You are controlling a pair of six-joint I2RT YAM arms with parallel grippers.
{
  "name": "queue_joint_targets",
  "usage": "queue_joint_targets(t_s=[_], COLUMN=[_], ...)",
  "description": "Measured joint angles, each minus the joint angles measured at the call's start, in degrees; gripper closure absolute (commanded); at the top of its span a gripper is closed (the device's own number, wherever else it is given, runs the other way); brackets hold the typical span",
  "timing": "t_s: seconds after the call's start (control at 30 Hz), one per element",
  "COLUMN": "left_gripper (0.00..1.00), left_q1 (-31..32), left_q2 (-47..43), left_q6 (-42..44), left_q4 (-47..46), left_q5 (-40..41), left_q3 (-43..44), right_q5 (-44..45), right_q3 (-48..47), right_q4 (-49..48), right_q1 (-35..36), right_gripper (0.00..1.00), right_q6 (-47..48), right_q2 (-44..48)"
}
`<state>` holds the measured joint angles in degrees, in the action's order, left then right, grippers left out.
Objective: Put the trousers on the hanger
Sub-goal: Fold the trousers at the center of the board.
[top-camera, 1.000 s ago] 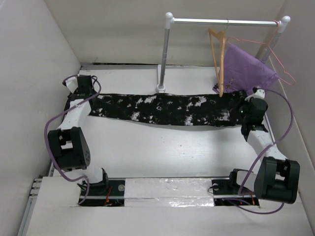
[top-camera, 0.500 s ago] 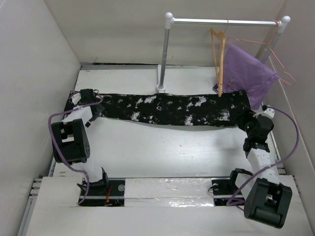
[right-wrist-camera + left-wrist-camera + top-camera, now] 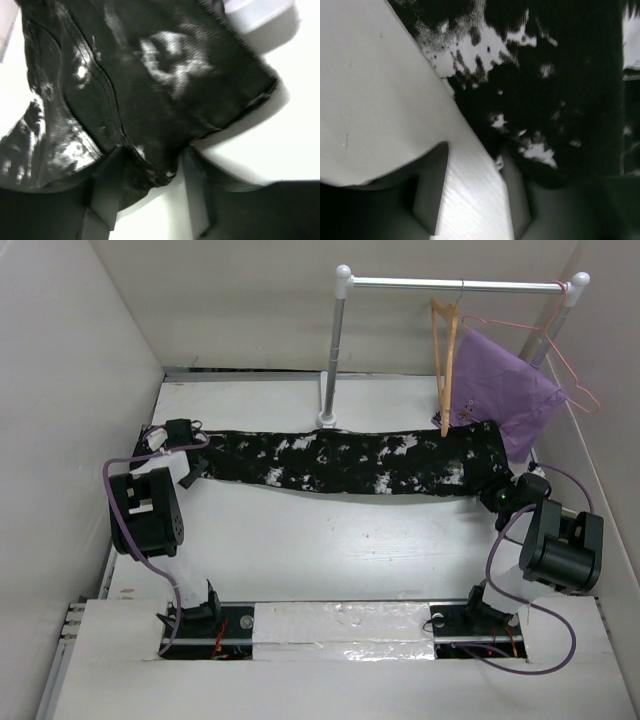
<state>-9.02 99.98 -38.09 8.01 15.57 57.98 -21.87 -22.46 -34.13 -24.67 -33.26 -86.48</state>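
The black, white-speckled trousers [image 3: 350, 462] lie stretched flat across the table from left to right. My left gripper [image 3: 192, 462] sits at their left end. In the left wrist view its jaws [image 3: 472, 167] stand open over bare table, and the trousers' edge [image 3: 560, 75] just reaches the right finger [image 3: 517, 195]. My right gripper [image 3: 500, 495] is at the right end, open [image 3: 150, 167], with the trousers' hem [image 3: 165, 65] lying between its fingers. The tan wooden hanger [image 3: 446, 360] hangs from the rail, above the trousers' right part.
A metal rail [image 3: 455, 284] on a post [image 3: 333, 350] stands at the back. A purple cloth [image 3: 505, 385] and pink wire hangers [image 3: 565, 365] hang at its right end. White walls close in on both sides.
Both grippers have come down to the table. The right gripper, shut on the trousers' right end before, has opened. The left gripper is still at the trousers' left end.
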Motion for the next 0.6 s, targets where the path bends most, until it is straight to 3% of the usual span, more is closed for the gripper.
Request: queue_joint_targets(t_s=[0.03,0.07,0.13,0.33,0.6], left_gripper=[0.8,0.96,1.0,1.0,1.0], left_q1=[0.0,0.0,0.0,0.3,0.3], left_q2=[0.5,0.9,1.4,1.4,-7.5], left_q6=[-0.1,-0.4,-0.7,-1.0,-2.7], left_q4=[-0.5,-1.0,-1.9,-1.4,3.1], left_q5=[0.0,-0.2,-0.6,0.7,5.6], left_q3=[0.3,0.5,0.9,1.2,-4.5], right_q5=[-0.6,-1.1,-1.7,0.3,2.3], right_q3=[0.1,0.2,0.8,3.8,8.5], right_q4=[-1.9,-3.3,-4.7,-2.8,8.6], right_q1=[-0.2,-0.2,-0.1,0.0,0.0], right_gripper=[0.82,0.91,1.0,1.0,1.0], right_q6=[-0.9,-1.7,-3.2,-2.9,1.0], right_q2=[-1.6,-2.6,-3.2,4.6,26.9])
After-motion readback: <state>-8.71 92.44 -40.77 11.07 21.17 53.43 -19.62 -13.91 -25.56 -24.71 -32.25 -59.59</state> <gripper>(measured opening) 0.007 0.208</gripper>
